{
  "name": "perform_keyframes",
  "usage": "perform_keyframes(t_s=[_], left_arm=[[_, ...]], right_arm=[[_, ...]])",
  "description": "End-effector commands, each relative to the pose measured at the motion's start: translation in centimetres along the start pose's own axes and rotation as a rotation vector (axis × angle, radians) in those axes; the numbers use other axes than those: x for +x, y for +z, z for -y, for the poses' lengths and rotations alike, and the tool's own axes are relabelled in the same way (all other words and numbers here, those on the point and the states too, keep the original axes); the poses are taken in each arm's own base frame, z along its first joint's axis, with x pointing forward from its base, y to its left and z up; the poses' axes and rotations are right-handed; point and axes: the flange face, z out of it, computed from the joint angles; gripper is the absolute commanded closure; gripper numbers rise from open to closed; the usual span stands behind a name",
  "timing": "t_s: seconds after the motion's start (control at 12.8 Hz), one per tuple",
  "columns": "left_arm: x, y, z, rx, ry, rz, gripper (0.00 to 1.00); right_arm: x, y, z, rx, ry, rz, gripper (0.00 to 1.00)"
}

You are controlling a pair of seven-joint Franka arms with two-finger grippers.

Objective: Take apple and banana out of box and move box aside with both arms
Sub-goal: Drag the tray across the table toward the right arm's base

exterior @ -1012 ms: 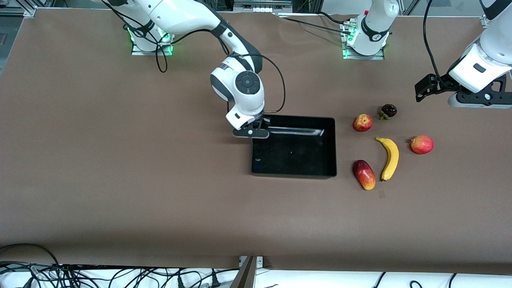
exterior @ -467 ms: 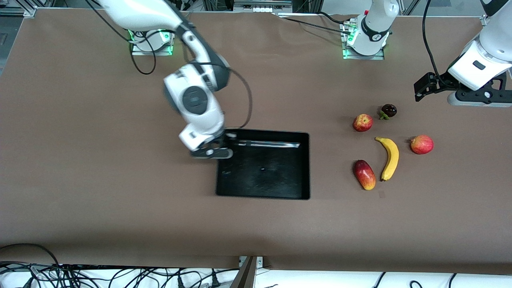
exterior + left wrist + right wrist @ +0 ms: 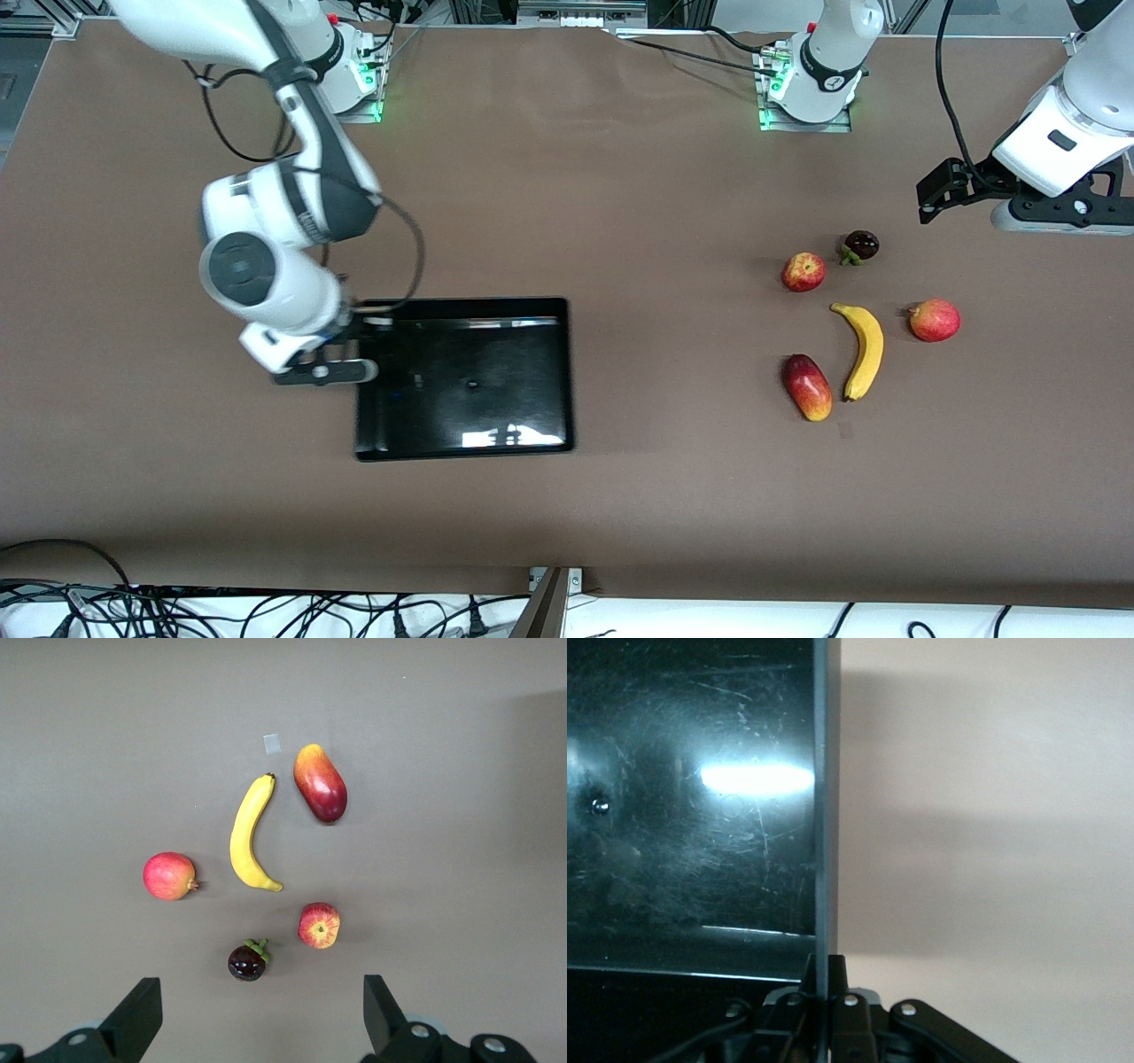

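The black box [image 3: 496,372] is in the air toward the right arm's end of the table. My right gripper [image 3: 354,326] is shut on the box's thin side wall [image 3: 822,815], one finger inside and one outside, as the right wrist view [image 3: 823,970] shows. The yellow banana [image 3: 864,350] [image 3: 250,835] and the small red-and-yellow apple [image 3: 803,271] [image 3: 319,925] lie on the table toward the left arm's end. My left gripper [image 3: 1063,217] [image 3: 259,992] hangs open and holds nothing, high over the table beside the fruits.
A red-yellow mango-like fruit [image 3: 806,386] [image 3: 320,781] lies beside the banana, nearer to the camera than the apple. A round red fruit [image 3: 934,320] [image 3: 169,875] and a dark purple fruit [image 3: 861,245] [image 3: 247,961] lie close by. A small pale tag [image 3: 273,743] lies by the banana's tip.
My right arm has lifted the box and carried it above the table toward its own end and nearer to the camera. The left arm has barely moved, and the fruits lie as before.
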Motion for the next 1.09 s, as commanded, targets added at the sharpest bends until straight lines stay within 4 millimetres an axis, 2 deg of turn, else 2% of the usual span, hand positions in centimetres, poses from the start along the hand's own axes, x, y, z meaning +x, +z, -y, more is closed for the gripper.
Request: perform_keyframes(t_s=[0.0,0.23,0.47,0.7,0.86,1.01], left_arm=[[-0.1,-0.7,-0.2,-0.019,0.015,0.008,0.00],[-0.1,-0.8,-0.3,-0.019,0.013,0.005,0.00],[-0.1,-0.8,-0.4,-0.019,0.015,0.004,0.00],[-0.1,-0.7,-0.4,-0.019,0.015,0.006,0.00],[-0.1,-0.8,-0.4,-0.019,0.015,0.004,0.00],[-0.1,-0.8,-0.3,-0.017,0.015,0.004,0.00]], right_arm=[[-2.4,0.6,-6.6,0.043,-0.004,0.014,1.00],[-4.3,4.0,-14.1,0.077,-0.045,-0.001,1.00],[-6.0,6.0,-19.1,0.064,-0.031,-0.010,1.00],[-7.1,7.7,-21.6,0.058,0.016,0.006,1.00],[-8.3,9.6,-21.9,0.054,0.026,-0.002,1.00],[-8.9,10.5,-21.8,0.054,0.026,-0.003,1.00]])
